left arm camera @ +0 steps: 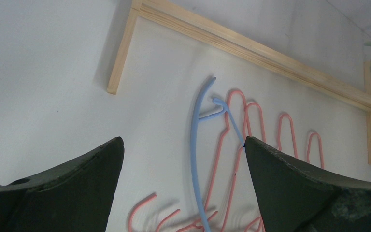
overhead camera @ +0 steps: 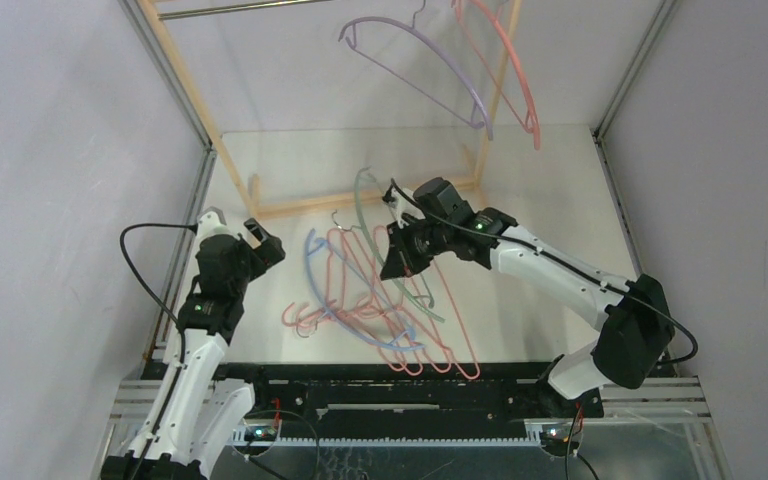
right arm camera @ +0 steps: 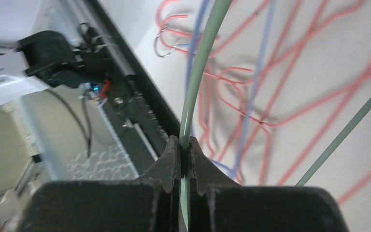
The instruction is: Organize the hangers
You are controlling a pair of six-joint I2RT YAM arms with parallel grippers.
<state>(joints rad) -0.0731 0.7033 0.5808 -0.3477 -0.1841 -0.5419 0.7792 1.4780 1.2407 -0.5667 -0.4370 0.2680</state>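
Observation:
A pile of salmon-pink hangers (overhead camera: pixel 360 285) and one blue hanger (overhead camera: pixel 312 262) lies on the white table in front of the rack. My right gripper (overhead camera: pixel 397 240) is shut on a green hanger (overhead camera: pixel 360 195) and holds it over the pile. In the right wrist view the green wire (right arm camera: pixel 200 67) runs up from between the closed jaws (right arm camera: pixel 184 145). My left gripper (overhead camera: pixel 260 240) is open and empty at the pile's left. Its view shows a blue hanger (left arm camera: pixel 193 159) and pink hangers (left arm camera: pixel 251 116) below the spread fingers (left arm camera: pixel 183 140). A lavender hanger (overhead camera: pixel 440 70) and a pink hanger (overhead camera: pixel 515 60) hang high at the back.
The wooden rack frame (overhead camera: pixel 200 110) with its metal rail (overhead camera: pixel 240 8) stands at the back. Its base bar (left arm camera: pixel 251 48) lies on the table just behind the pile. Grey walls close in both sides. The black base rail (overhead camera: pixel 410 375) runs along the near edge.

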